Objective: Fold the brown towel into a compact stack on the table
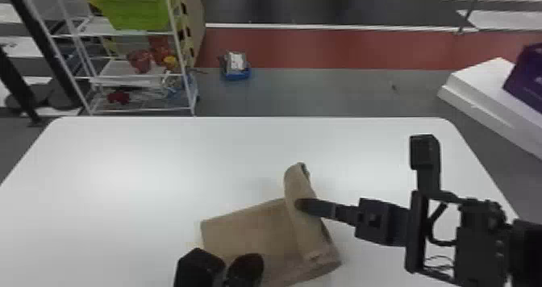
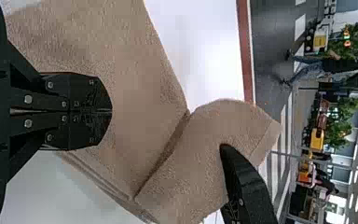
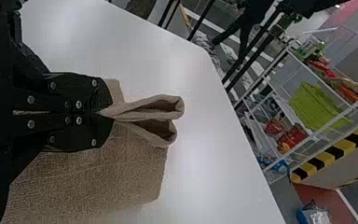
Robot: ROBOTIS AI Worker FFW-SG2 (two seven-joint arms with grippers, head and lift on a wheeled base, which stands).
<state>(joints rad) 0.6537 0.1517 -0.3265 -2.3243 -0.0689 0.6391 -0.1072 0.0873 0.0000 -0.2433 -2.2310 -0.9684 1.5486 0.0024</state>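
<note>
The right gripper [image 3: 104, 112] was pressed together on a pinch of the brown towel [image 3: 98, 177], with two loops of cloth fanning out beyond its tips. The grip sat partway along the raised flap [image 1: 296, 185], presumably so that one pinch could steer the whole fold. The far end of the flap stood up unsupported and was liable to sag or skew if carried quickly.

The left gripper [image 2: 111, 111], its fingers together with no cloth visible between them, was positioned over the flatter panel [image 2: 135, 65]. That placement would have suited holding the panel down against drag; whether it touched the cloth could not be determined.

The towel lay askew on the near part of the table [image 1: 161, 153], right of centre. Folding appeared to be partly complete. The likely next requirement was to lay the flap inward across the panel, release it and flatten the crease. Beyond the table's far edge stood a wire rack [image 1: 141, 110].
</note>
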